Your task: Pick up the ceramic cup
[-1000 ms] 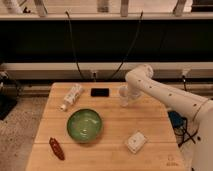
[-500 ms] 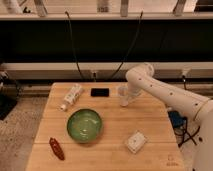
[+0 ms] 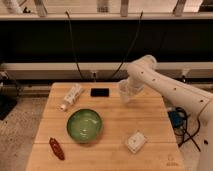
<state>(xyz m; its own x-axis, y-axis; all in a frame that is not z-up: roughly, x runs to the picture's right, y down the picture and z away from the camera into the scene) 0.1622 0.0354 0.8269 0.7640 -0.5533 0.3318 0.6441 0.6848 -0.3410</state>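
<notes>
The ceramic cup is a small white tapered cup near the table's back edge, right of centre. My gripper is at the end of the white arm that reaches in from the right. It sits right at the cup and overlaps its upper part. I cannot tell whether the cup rests on the table or is lifted.
On the wooden table are a green bowl, a white tube-shaped bottle at the back left, a black phone, a flat white square box and a reddish-brown object at the front left. Cables hang behind the table.
The arm's elbow has shifted up slightly. The gripper has moved up a little.
</notes>
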